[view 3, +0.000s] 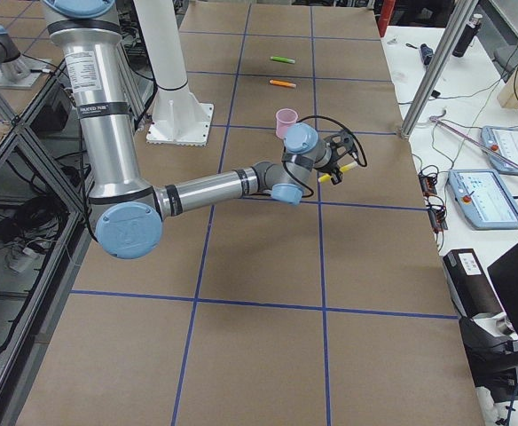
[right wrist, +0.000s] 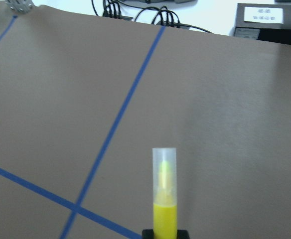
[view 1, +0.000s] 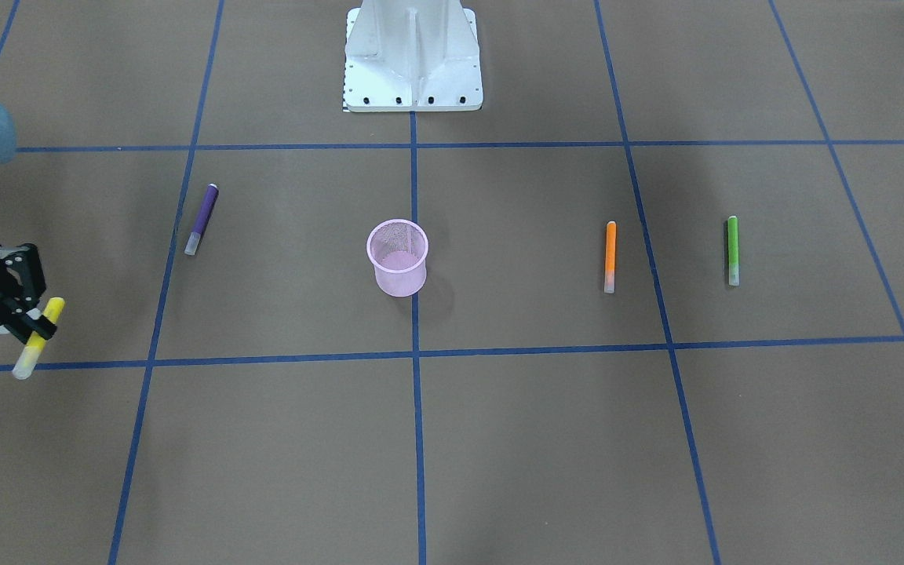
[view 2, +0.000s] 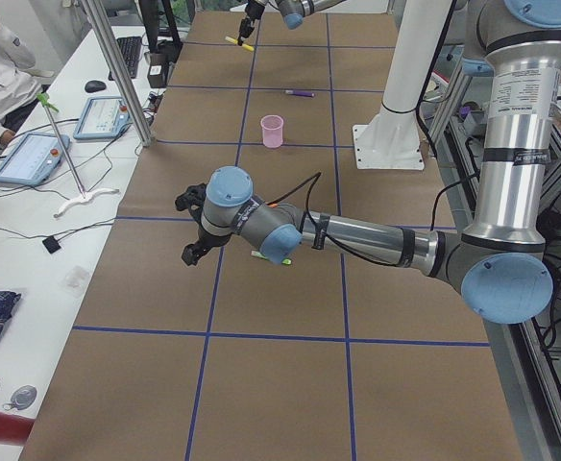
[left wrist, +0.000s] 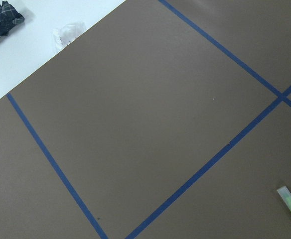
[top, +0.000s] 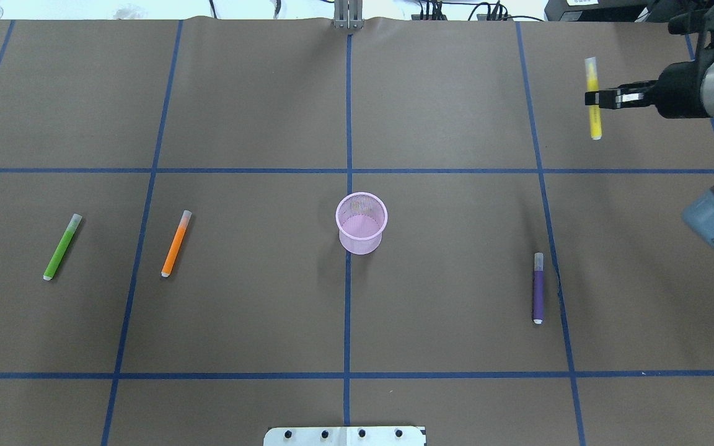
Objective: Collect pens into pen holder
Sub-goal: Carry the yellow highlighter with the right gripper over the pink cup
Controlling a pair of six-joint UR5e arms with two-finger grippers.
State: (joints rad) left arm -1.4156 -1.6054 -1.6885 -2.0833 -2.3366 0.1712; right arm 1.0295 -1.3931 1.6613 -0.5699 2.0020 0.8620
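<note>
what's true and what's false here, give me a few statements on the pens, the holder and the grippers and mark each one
1. The right gripper holds the yellow pen. True.
2. A pen stands in the holder. False: no pen shows inside it.
3. The purple pen lies on the table. True.
4. The orange pen lies between the green pen and the holder. True.
5. The left gripper holds the green pen. False: the left gripper is off it; the pen lies on the table.
</note>
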